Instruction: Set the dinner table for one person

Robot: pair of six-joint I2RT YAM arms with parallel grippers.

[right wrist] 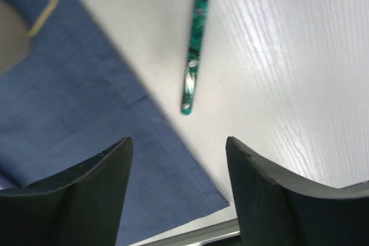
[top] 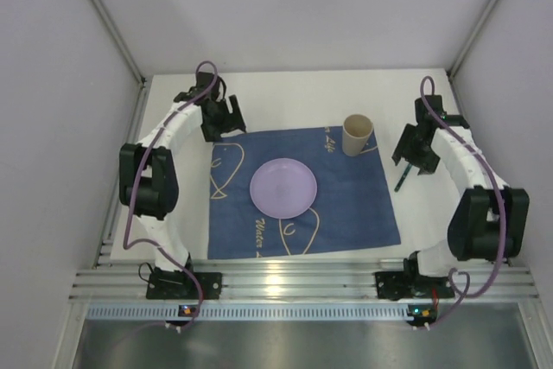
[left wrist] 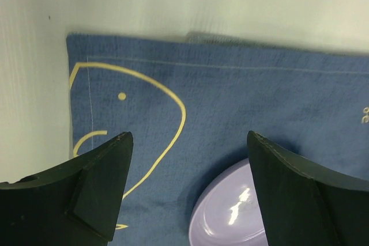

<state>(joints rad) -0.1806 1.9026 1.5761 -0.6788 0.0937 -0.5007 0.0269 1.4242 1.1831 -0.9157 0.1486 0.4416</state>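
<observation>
Dinner table: white top carrying the blue placemat, which lies at its middle, close to the arm bases.
Plate: lavender, round, flat at the placemat's centre; its face shows only a glint of light.
Utensil: green marbled handle, lying on the table just off the placemat's right edge, not touching it.
Cup: tan, upright, mouth up, on the placemat's far right corner; only plain inner wall shows.
Right gripper: beyond the placemat's right edge, pointing down, fingers apart, nothing between them; the utensil lies ahead of the tips.
Left gripper: over the placemat's far left corner, fingers spread, holding nothing.
</observation>
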